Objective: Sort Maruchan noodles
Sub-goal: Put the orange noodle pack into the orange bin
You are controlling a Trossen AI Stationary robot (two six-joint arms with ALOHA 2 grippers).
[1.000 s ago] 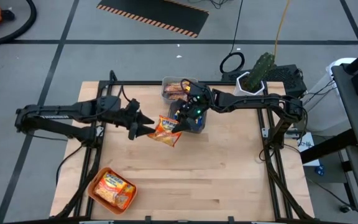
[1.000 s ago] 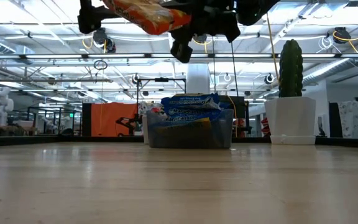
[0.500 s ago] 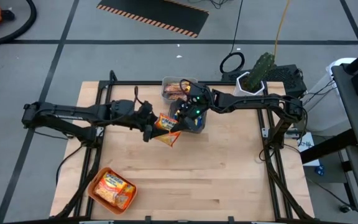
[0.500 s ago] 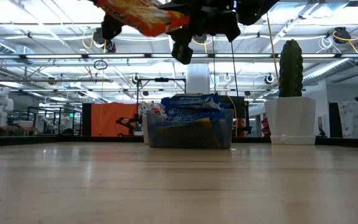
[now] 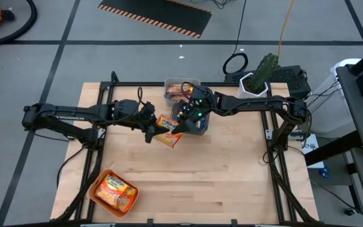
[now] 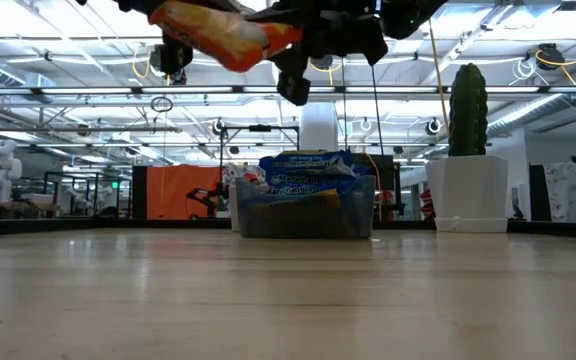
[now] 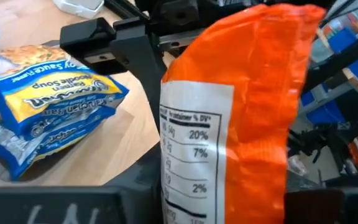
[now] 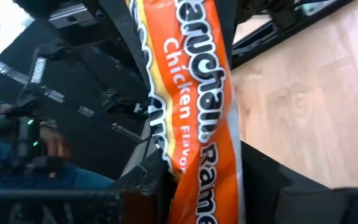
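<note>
An orange Maruchan noodle packet [image 5: 167, 130] hangs above the table's middle, between my two grippers. My left gripper [image 5: 153, 130] reaches in from the table's left and is shut on the packet's left end. My right gripper [image 5: 183, 125] comes from the right and is shut on its right end. Just behind stands a grey bin [image 5: 198, 123] with blue-and-silver packets [image 7: 48, 106]. A clear bin [image 5: 180, 90] farther back holds reddish packets. An orange tray [image 5: 113, 192] near the front left holds orange-yellow packets. My left gripper pinches the packet's left end [image 7: 194, 186] between its two fingers, coming about level from the table's left. The packet is lifted clear of the table. My right gripper pinches the packet's right end [image 8: 197, 186] between its two fingers, reaching from the table's right. The packet [image 6: 218, 25] hangs high over the wood, spanning the gap between both grippers.
A cactus in a white pot [image 5: 258, 79] stands at the table's far right corner. Bare wood [image 5: 219, 176] spreads over the near and right parts of the table.
My left gripper has moved toward the table's right, reached the packet's left end and shut on it. The packet stays lifted in my right gripper, and its left end has dipped a little.
</note>
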